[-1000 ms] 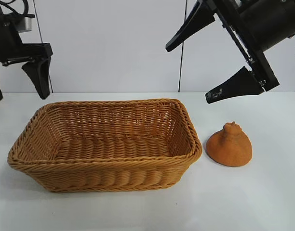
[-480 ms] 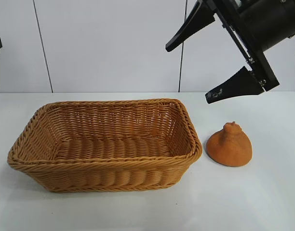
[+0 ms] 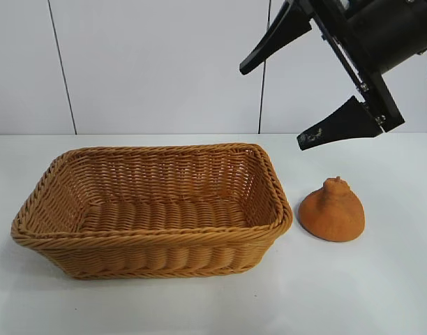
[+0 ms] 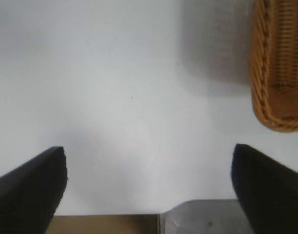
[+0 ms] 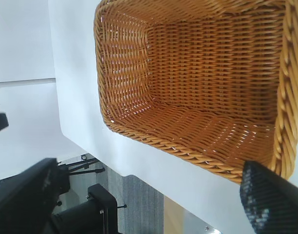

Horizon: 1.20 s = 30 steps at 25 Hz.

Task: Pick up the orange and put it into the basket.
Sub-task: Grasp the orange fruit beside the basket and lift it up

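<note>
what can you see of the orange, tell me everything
The orange is a dull-orange, rough-skinned lump, dome-shaped with a small knob on top. It sits upright on the white table, flat side down, just right of the basket with a narrow gap between them. Nothing but the table touches it. The open right gripper hangs above it, clear of it. It shows only in the exterior view.

light: bright, even, diffuse, from overhead | shadows: faint and soft on the white bench (image 3: 199,307) under the basket (image 3: 154,209); grey patch beside its rim in the left wrist view | glare: none | blur: left wrist view soft throughout, dark fingers (image 4: 29,190) at 7 and 5 o'clock unfocused | exterior view sharp
</note>
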{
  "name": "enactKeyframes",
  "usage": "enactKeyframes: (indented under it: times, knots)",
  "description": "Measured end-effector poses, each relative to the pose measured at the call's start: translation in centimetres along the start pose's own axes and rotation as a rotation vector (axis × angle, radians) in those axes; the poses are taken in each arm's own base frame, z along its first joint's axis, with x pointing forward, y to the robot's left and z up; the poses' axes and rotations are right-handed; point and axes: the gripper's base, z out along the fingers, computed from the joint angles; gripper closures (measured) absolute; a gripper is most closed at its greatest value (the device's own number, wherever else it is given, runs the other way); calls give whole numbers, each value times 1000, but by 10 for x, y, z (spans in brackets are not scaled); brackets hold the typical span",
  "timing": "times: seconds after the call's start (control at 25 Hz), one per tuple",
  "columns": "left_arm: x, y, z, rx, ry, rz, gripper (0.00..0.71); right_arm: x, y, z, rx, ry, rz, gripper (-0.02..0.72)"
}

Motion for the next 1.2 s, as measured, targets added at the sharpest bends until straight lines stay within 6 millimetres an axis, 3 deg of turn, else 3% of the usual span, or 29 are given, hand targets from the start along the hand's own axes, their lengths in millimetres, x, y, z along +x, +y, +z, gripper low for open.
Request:
enactKeyframes:
  times: [0.32, 0.56, 0.72, 0.92, 1.2]
  knots:
    - [96, 0, -28, 7, -164, -4, 64, 1, 0, 0, -2, 7, 0, 10]
    - [166, -3, -28, 48, -331, -8, 65, 2, 1, 0, -6, 17, 0, 10]
    - [201, -3, -18, 53, -443, -4, 65, 2, 1, 0, -6, 18, 0, 10]
    - [216, -2, -22, 40, -606, 1, 65, 2, 0, 0, -4, 18, -2, 10]
    - [214, -2, -22, 40, -655, 0, 65, 1, 0, 0, 1, 12, -3, 10]
